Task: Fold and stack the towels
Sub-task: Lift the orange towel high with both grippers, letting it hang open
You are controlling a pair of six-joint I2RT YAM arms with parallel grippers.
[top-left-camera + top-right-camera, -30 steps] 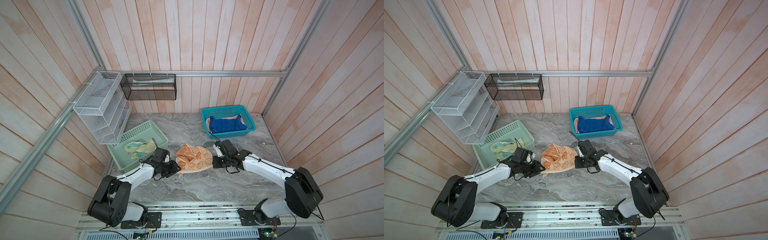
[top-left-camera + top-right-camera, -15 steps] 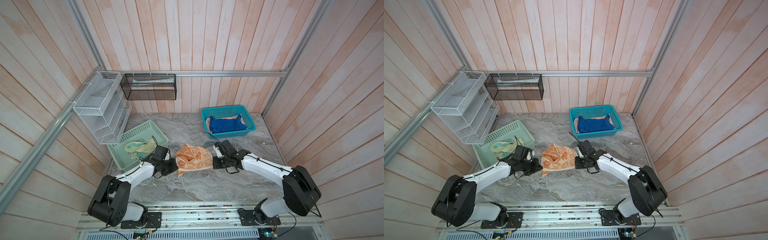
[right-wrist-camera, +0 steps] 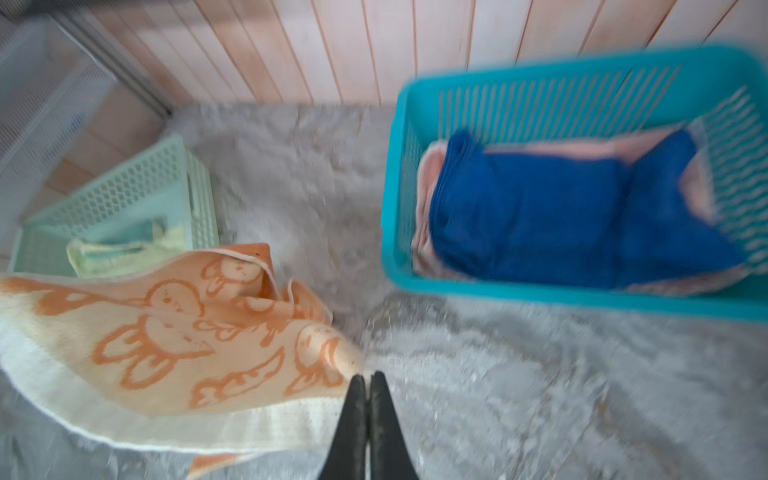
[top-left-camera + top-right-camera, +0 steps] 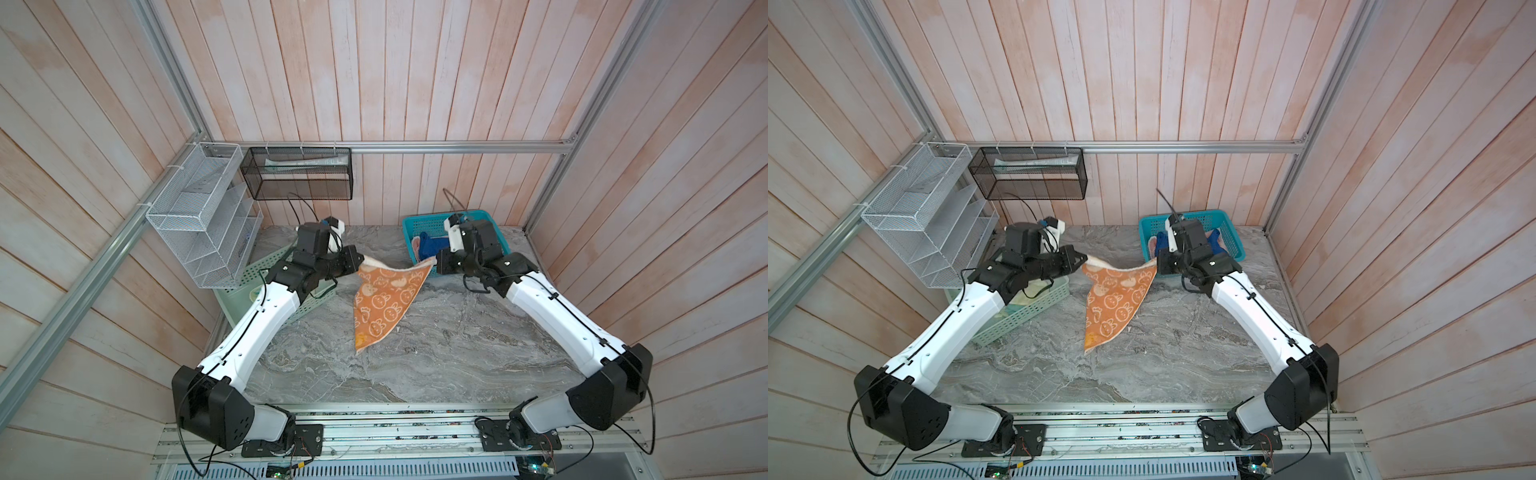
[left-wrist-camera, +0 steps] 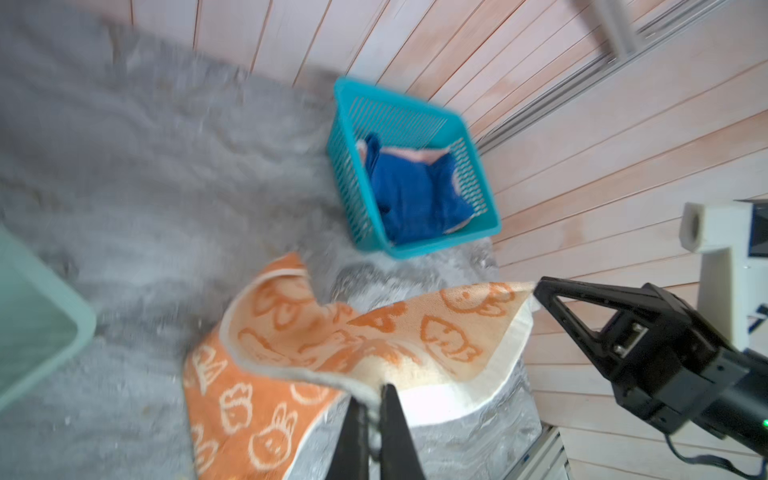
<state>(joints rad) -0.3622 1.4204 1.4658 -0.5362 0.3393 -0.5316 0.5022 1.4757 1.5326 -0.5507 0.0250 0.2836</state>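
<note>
In both top views the left gripper and the right gripper are holding the orange-and-cream towel up between them over the middle of the marble tabletop — each with its jaws clamped on one upper corner. The cloth is sagging between the two corners and hanging down in a point toward the near side; whether that tip is touching the marble I cannot tell. At the far right the teal basket is holding the blue towel, and at the left the mint basket is sitting partly under the left arm with the yellow towel inside.

In the left wrist view the left gripper is pinching the cream edge of the towel, jaws drawn tight on it. The right gripper is gripping the opposite corner. Beyond, the blue towel is lying on the pink towel inside the teal basket.

In the right wrist view — blurred — the right gripper is squeezing its corner of the towel, fingers nearly together. The blue towel is resting over the pink one in the teal basket, and the yellow towel is lying in the mint basket.
</note>
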